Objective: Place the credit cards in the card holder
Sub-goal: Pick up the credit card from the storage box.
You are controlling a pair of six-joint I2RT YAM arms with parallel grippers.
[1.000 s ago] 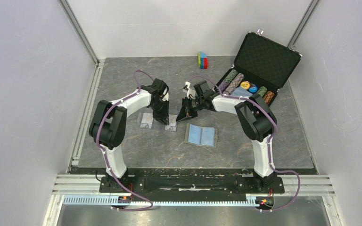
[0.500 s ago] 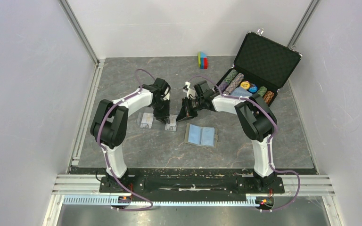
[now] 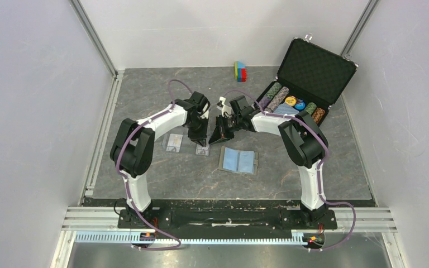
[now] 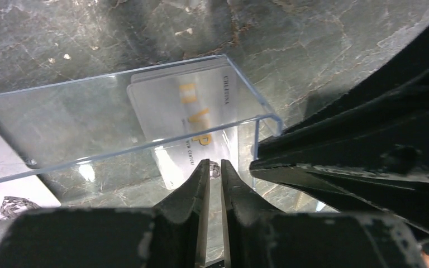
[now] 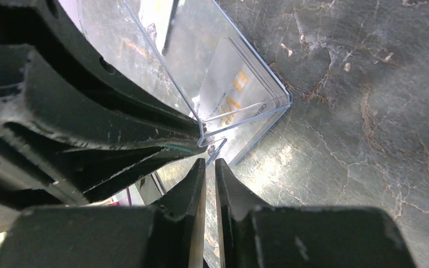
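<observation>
Two end effectors meet at centre frame in the overhead view, on a dark marbled counter (image 3: 162,178). The left end effector (image 3: 199,138) points down at a clear plastic case (image 3: 203,149), and the right end effector (image 3: 217,135) slants in from the right to the same case.

In the left wrist view, the left end effector's (image 4: 213,167) fingers are drawn nearly together, with only a thin slit between them. Their tips sit at the near edge of the case (image 4: 117,111). Something pale shows in the slit, but it cannot be told whether it is pinched. The credit cards (image 4: 184,106) lie flat inside the case at centre frame, whitish with gold "VIP" lettering. A loose card (image 4: 0,184) shows at the lower left.

In the right wrist view, the right end effector's (image 5: 207,167) fingers are likewise almost together. Their tips are just below the case's (image 5: 246,111) corner lip, and whether they grip it is unclear.

The card holder (image 3: 238,161) lies open with its light blue lining up. It is just below and right of the two end effectors and apart from both.

A black briefcase (image 3: 313,72) stands open at the upper right, holding poker chips (image 3: 282,97). Coloured blocks (image 3: 240,71) sit at top centre.
</observation>
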